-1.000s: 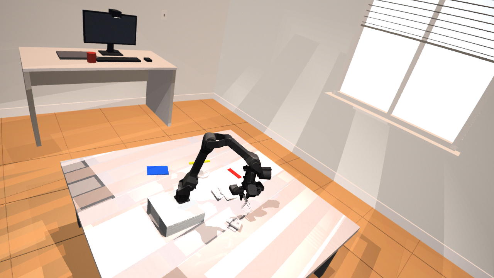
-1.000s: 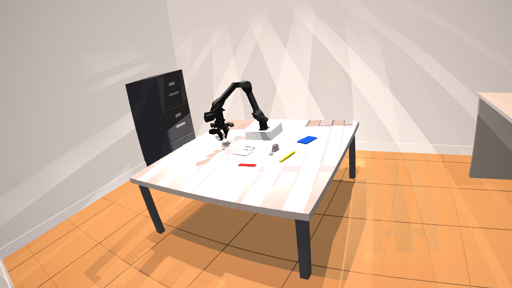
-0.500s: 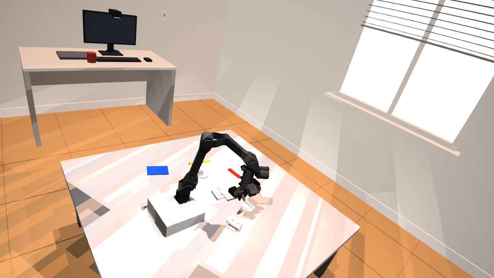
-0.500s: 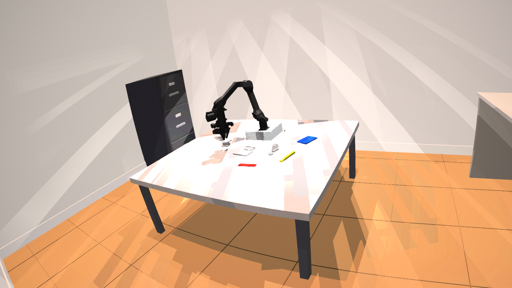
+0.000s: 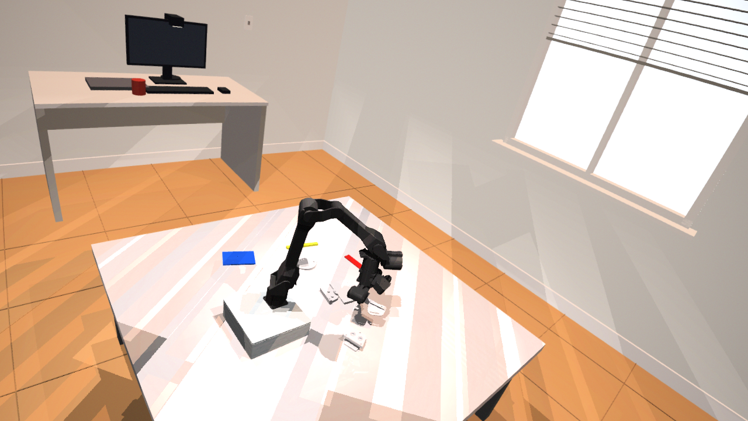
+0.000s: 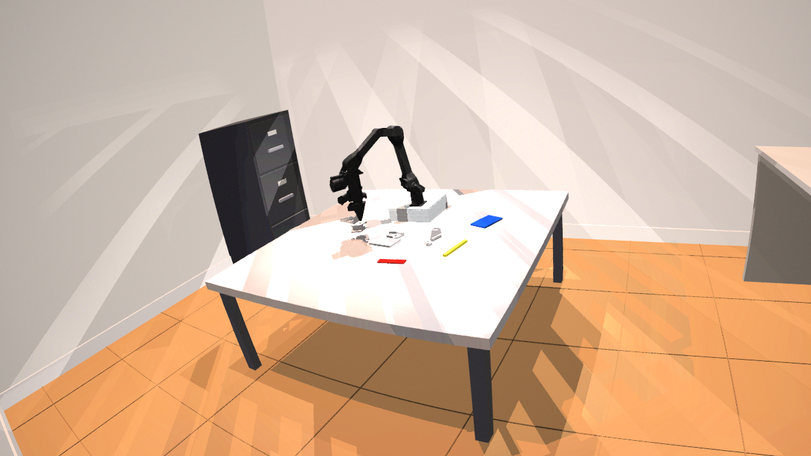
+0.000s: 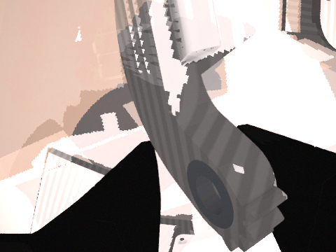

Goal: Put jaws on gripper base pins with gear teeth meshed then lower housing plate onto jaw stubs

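Observation:
My gripper (image 5: 360,302) (image 6: 360,218) (image 7: 196,145) is shut on a grey, curved jaw (image 7: 224,136). In the wrist view its round hole and gear teeth sit at the lower right, between the black fingers. It hangs low over the table in front of the arm. A white part with two round features (image 5: 355,338) lies nearer the top camera. Another holed white part (image 5: 329,294) (image 6: 395,233) lies beside a flat white piece (image 6: 384,242). A further white part (image 5: 304,263) (image 6: 434,234) lies apart. Glare and small size hide which are base, second jaw and housing plate.
The arm stands on a white block (image 5: 279,332) (image 6: 419,215). A blue rectangle (image 5: 238,258) (image 6: 486,221), a yellow bar (image 5: 304,245) (image 6: 454,247) and a red bar (image 5: 352,260) (image 6: 391,261) lie on the table around the white parts.

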Tool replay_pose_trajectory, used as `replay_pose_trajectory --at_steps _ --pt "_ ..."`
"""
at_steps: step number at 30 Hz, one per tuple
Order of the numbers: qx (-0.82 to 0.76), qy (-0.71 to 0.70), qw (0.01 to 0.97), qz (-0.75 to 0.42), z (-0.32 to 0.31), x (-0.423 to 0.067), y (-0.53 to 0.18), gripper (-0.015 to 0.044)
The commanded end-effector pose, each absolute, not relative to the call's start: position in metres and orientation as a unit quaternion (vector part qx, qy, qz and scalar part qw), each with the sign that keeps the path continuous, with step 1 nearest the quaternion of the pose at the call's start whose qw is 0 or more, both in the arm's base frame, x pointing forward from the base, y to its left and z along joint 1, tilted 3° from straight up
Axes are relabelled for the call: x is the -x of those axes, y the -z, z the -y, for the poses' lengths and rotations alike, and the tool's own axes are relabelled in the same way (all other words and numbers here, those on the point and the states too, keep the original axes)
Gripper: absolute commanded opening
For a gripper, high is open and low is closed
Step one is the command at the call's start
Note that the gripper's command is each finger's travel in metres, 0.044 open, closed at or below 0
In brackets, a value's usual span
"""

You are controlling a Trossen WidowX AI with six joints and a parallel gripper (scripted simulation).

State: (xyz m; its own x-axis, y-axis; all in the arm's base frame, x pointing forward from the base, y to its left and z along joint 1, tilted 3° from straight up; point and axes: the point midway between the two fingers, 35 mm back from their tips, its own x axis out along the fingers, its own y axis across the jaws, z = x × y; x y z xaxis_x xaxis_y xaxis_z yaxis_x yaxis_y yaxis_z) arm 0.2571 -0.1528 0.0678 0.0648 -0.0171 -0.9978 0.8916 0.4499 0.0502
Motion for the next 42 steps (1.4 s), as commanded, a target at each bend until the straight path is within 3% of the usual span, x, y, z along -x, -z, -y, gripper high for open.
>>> replay_pose_trajectory --at_steps 1,42 --pt "-0.354 0.345 0.638 -0.591 0.151 -0.255 -0.067 0.0037" --pt "-0.354 0.344 0.638 -0.591 0.153 -0.259 -0.010 0.0037"
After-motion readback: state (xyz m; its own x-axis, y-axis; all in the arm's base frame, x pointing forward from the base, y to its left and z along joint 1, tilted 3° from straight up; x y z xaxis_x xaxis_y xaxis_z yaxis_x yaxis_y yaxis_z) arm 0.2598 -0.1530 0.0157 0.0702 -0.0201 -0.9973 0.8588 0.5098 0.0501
